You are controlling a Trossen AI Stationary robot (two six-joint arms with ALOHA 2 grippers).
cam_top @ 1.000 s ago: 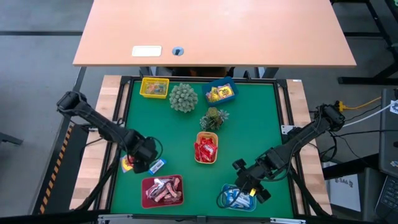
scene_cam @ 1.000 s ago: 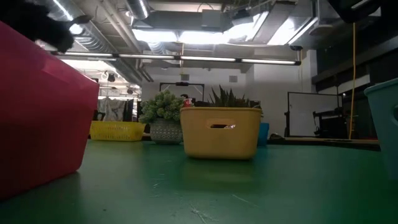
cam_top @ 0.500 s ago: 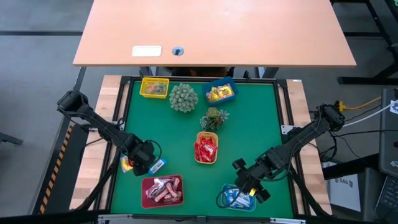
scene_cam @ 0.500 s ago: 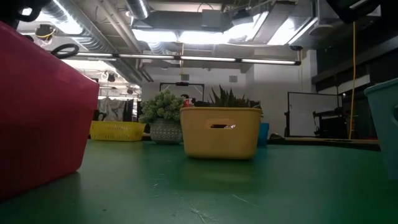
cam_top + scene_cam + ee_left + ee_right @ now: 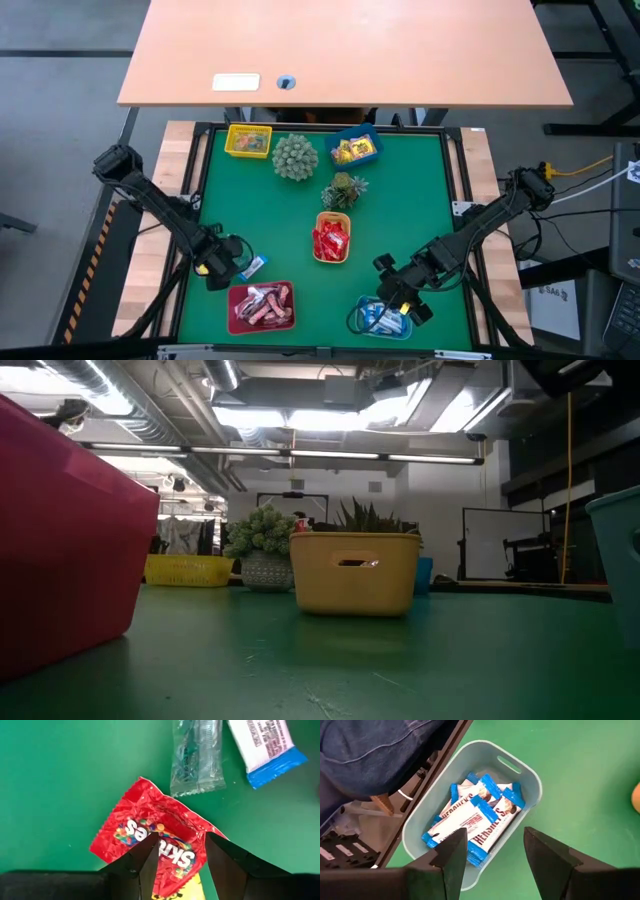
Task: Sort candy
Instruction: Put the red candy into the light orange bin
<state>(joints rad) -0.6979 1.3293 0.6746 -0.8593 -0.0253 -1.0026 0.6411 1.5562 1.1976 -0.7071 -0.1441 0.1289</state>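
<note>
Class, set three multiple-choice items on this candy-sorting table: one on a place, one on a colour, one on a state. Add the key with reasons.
1. The right tool hangs over:
A. the pale blue tray
B. a yellow tray
C. a plant

2. The packet between the left tool's fingers is:
A. blue
B. red
C. brown

3. The left tool is:
A. shut
B. open
C. out of view

Key: A, its wrist view looks down into that tray of blue-white bars; B, the wrapper is red; B, a gap shows between its fingers.
</note>
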